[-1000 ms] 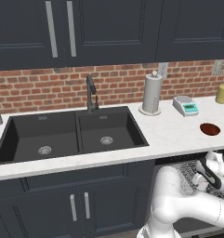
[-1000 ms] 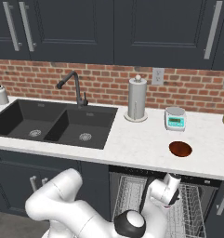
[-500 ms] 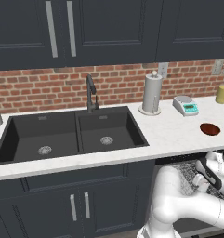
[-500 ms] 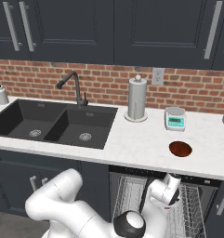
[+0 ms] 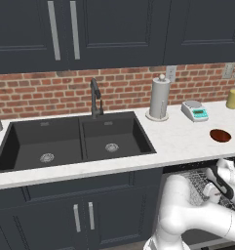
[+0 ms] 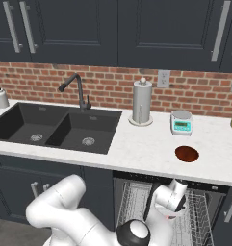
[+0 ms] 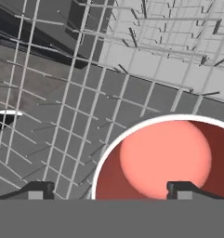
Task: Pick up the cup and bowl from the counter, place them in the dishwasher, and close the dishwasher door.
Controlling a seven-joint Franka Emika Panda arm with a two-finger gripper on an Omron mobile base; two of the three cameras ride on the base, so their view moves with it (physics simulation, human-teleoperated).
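Cup (image 7: 171,160) sits in the dishwasher's wire rack (image 7: 132,69), seen from above in the hand view — round, pinkish-red inside with a thin white rim, close under the hand and partly cut off at the lower right. Grey rack wires and upright tines run all around it. Gripper (image 7: 111,190) spread wide, nothing pinched: one dark fingertip (image 7: 36,189) stands over bare rack to the cup's left, the other over the cup's interior, so the jaws do not straddle it.

Bowl (image 6: 186,153) rests on the counter (image 6: 146,144) — shallow, dark reddish-brown, near the front edge, directly above the open dishwasher (image 6: 194,216); in the left base view the bowl (image 5: 220,135) lies toward the right edge. Well apart from the gripper.

Arm bends down in front of the counter, with the hand (image 6: 170,198) low over the pulled-out rack. Door panel cannot be made out clearly.

Behind the bowl stands a small kitchen scale (image 6: 181,122) with a green display; to its left a paper towel holder (image 6: 142,102). Olive-yellow cylinder (image 5: 233,98) against the brick wall at far right. Black double sink (image 5: 72,141) with dark faucet (image 5: 95,96) to the left; navy cabinets (image 5: 80,29) above.
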